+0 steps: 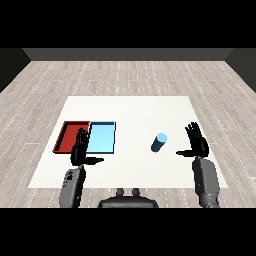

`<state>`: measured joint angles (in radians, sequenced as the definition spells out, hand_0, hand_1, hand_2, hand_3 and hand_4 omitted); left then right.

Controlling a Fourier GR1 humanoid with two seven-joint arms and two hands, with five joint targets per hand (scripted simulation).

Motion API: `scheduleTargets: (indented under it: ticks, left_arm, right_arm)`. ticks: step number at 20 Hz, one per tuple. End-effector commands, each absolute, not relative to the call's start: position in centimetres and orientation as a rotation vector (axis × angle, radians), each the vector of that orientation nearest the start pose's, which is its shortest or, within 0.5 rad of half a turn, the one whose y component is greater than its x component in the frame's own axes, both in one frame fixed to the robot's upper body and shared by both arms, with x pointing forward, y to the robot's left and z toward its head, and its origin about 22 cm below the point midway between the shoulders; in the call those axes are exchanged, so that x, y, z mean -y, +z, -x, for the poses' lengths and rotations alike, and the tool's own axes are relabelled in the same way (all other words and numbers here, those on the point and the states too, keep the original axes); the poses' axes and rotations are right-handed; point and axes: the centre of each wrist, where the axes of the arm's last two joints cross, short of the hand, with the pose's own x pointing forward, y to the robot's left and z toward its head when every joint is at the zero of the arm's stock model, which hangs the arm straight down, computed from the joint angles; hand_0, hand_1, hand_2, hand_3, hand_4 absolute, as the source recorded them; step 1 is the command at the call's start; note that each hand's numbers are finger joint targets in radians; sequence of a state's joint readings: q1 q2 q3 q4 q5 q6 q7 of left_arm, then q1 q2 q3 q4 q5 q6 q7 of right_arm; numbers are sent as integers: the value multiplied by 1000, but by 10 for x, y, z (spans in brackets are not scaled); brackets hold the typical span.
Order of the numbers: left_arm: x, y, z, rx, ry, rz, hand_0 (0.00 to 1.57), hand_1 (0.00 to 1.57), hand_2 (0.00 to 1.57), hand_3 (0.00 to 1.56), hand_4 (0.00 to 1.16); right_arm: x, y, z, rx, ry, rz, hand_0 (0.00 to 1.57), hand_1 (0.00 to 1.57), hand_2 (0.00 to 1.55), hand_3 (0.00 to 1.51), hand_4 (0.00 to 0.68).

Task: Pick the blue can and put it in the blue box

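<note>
**Can upright, grasp not yet begun**

Pale plank flooring surrounds a flat white bench (130, 107). Just left of the right hand (197, 143), whose fingers are spread and hold nothing, stands the blue can (158, 142), a smooth narrow cylinder. A sideways knock from that thumb could tip it and set it rolling. Beyond the left hand (80, 150), likewise spread, lie the shallow blue box (102, 137) and red tray (68, 135), touching; a careless release could land in red.
</note>
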<state>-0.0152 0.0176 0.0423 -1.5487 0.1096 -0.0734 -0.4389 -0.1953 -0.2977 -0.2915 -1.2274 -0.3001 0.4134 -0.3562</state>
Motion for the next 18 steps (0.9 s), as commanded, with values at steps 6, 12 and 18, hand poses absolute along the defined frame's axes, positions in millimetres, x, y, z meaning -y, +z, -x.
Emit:
scheduleTargets:
  ticks: [6,12,18]
  left_arm:
    - [-245,6,-259,2013,74,93,0,0,0,0,0]
    - [-264,-1,-263,2010,87,100,0,0,0,0,0]
    - [-244,3,-258,2013,95,92,0,0,0,0,0]
  right_arm:
    - [369,4,-297,1784,-39,-235,0,0,0,0,0]
    - [350,-19,-299,1754,-75,-230,0,0,0,0,0]
    - [323,-28,-305,1702,-110,-245,0,0,0,0,0]
